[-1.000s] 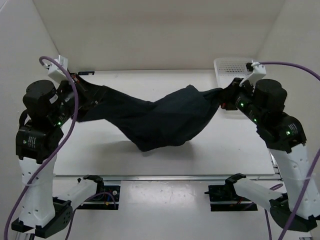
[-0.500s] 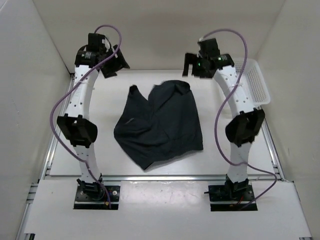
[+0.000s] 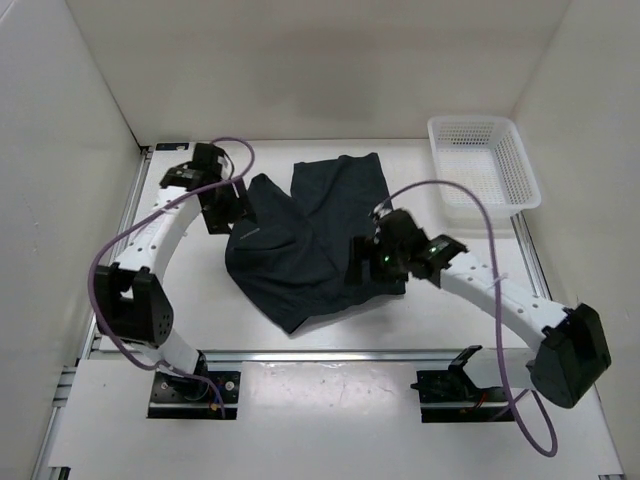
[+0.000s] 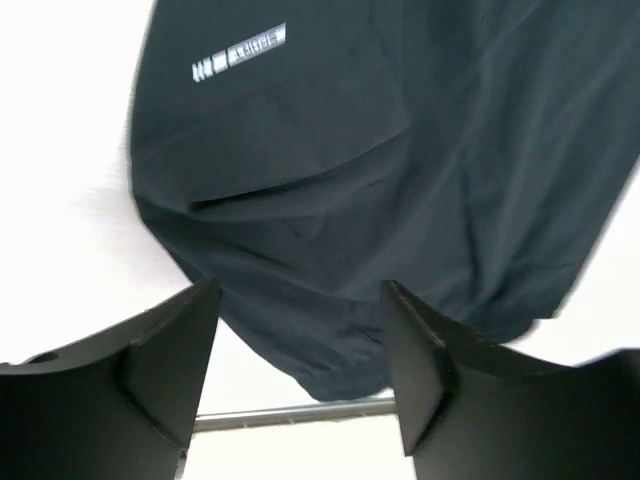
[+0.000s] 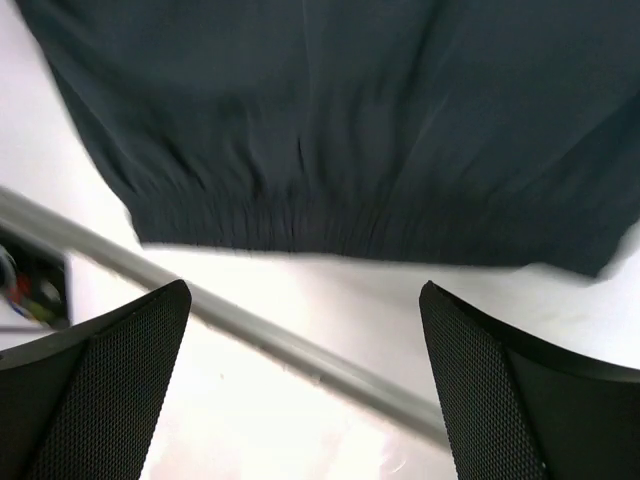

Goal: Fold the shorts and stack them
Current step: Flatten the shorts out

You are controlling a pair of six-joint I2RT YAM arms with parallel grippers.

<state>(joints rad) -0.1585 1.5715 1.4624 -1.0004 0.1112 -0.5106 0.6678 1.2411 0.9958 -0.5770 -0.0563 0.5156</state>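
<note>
The dark navy shorts [image 3: 310, 240] lie spread on the white table, crumpled along their left side. My left gripper [image 3: 225, 207] hovers at their left edge. In the left wrist view it [image 4: 300, 370] stands open with nothing between its fingers; the shorts [image 4: 400, 150] and their small white logo [image 4: 240, 52] lie beyond. My right gripper [image 3: 365, 262] is over the shorts' lower right part. The right wrist view shows it [image 5: 305, 375] open and empty, with the shorts' gathered waistband [image 5: 330, 225] just ahead of the fingertips.
A white mesh basket [image 3: 483, 160] stands at the back right corner. A metal rail [image 3: 330, 353] runs along the table's near edge and shows in the right wrist view as the rail [image 5: 250, 330]. White walls close in the sides and back.
A second ago both grippers held the shorts stretched in the air. They let go, the shorts dropped flat, and both arms have swung down over the cloth with jaws open.
</note>
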